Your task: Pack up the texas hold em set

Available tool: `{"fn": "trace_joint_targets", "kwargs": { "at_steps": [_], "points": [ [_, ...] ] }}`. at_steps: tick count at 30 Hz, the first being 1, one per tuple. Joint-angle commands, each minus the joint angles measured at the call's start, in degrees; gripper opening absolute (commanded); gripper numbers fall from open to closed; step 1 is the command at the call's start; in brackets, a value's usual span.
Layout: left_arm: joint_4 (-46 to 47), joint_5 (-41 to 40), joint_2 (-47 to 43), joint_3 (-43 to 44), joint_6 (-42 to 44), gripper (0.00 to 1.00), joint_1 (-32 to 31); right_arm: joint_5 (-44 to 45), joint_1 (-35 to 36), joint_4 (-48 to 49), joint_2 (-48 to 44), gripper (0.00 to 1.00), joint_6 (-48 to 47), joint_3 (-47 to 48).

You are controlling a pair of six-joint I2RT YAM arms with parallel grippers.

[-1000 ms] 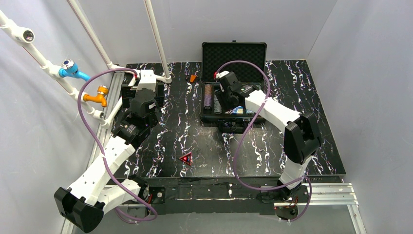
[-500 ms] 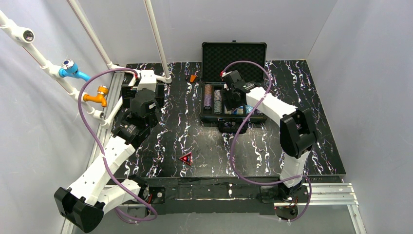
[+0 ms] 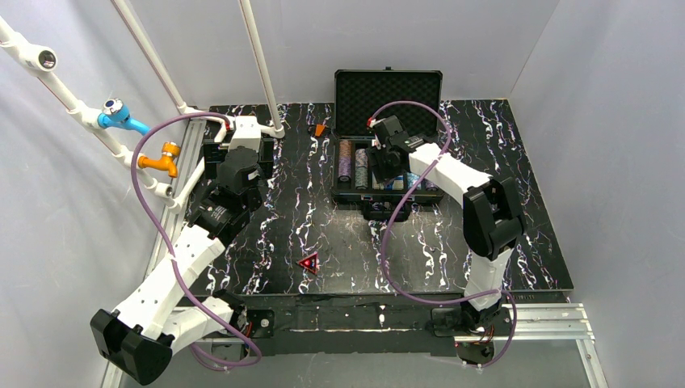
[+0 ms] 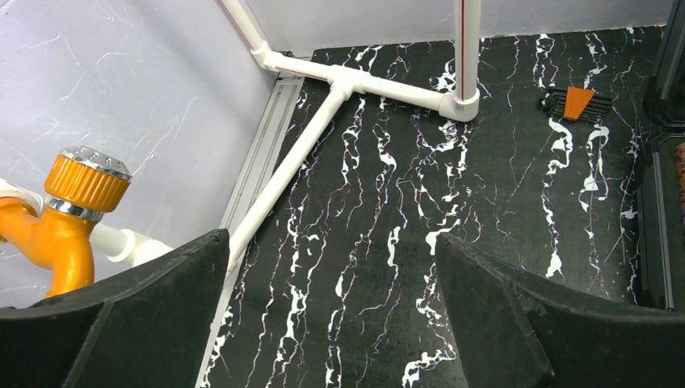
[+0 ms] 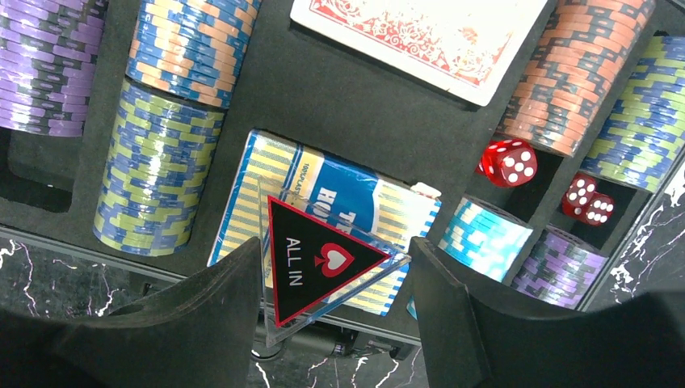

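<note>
Two white robot arms are bolted at the near edge of a black bench (image 3: pixel 275 218) veined with white marbling, closed in by pale grey walls. A white pipe frame (image 3: pixel 260 69) rises at the far left, carrying a blue valve (image 3: pixel 119 115) and an orange valve (image 3: pixel 161 158).

At the far middle of the bench sits the black case (image 3: pixel 346 194), its foam-lined lid (image 3: pixel 388 90) standing open. The right fingers (image 5: pixel 226 299) hover over the case interior, clenched on a red triangle (image 5: pixel 319 259) marked ALL IN. Below it lie a blue card deck (image 5: pixel 339 190), a red card deck (image 5: pixel 420 32), multicoloured chip stacks (image 5: pixel 157 174) and red dice (image 5: pixel 509 160).

A second red triangle (image 3: pixel 307 262) lies on the bench near the front, well apart from the case. The left fingers (image 4: pixel 145 315) are spread wide with nothing between them, above the bench's far left. A small orange object (image 4: pixel 578 103) lies just left of the case.
</note>
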Motion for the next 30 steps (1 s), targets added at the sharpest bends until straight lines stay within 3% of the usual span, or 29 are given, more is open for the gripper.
{"fn": "trace_joint_targets", "kwargs": {
  "at_steps": [1, 30],
  "points": [
    [0.24, -0.48, -0.20, 0.82, -0.75, 0.98, 0.25, -0.70, -0.39, 2.50, 0.84, 0.56, -0.72, 2.73],
    [0.06, -0.07, 0.07, 0.93, -0.89, 0.98, 0.23, -1.41, -1.14, 4.94, 3.04, 0.63, -3.78, 1.63]
  ]
}}
